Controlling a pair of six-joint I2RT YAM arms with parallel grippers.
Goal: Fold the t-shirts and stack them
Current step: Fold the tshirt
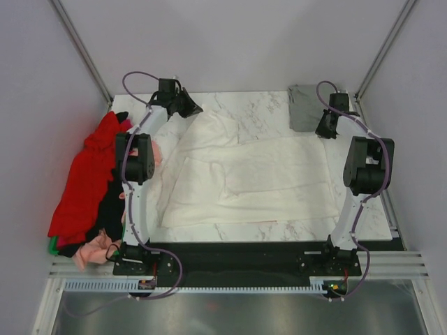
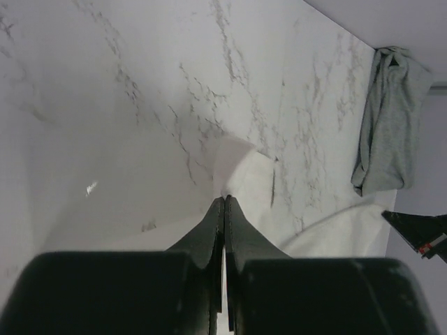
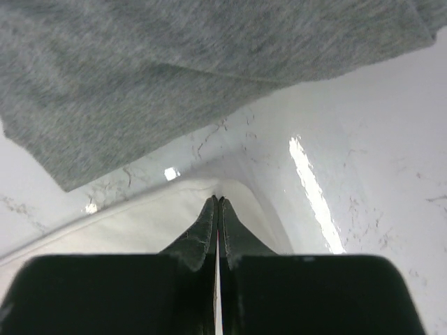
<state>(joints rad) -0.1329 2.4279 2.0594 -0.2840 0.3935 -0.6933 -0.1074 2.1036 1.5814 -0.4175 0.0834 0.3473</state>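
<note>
On the marble table, we held the spread white t-shirt by its far corners, left gripper and right gripper each pinched shut on cloth, so that the fold would lift evenly; the grey t-shirt lay alongside.

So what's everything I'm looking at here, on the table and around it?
large cream-white cloth t-shirt: one, cream-white, spread across the middle of the table.
folded grey cloth t-shirt: one, grey, far right corner.
heap of crumpled t-shirts: count unclear; red on top, black, pink and a little green below; left edge.
white marble-patterned table: one, white with grey veins, under it all.
robot arms: two, white and black, bases at the near edge.
left gripper: one, black, shut on the cream shirt's far left corner.
right gripper: one, black, shut on its far right corner.
</note>
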